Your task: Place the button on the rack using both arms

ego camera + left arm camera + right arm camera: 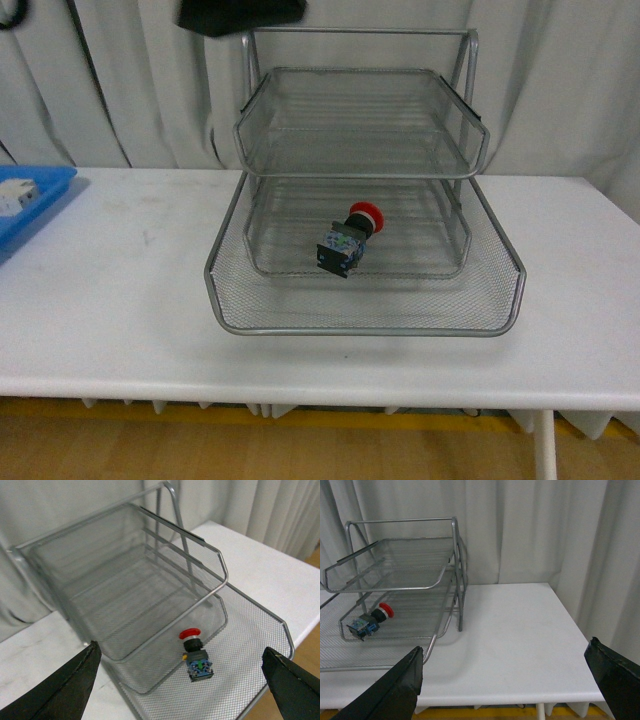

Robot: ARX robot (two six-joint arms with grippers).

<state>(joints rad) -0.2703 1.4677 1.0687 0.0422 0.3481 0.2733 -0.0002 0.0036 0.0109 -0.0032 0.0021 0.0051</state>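
Placement judged complete: small push-button switch with round red cap and dark blocky body (352, 238) rests in the silver two-tier wire-mesh rack (362, 178)

The rack stands mid-way along the white tabletop (120, 300), its back at the far edge. The button lies on its side on the lowest mesh tier, towards its front, cap towards the far edge. Left gripper (180, 647) and right gripper (505, 647) are both spread wide, hold nothing and are well apart from the button. Little appears left to do beyond withdrawing the arms, and an arm shows at the top edge of the front view
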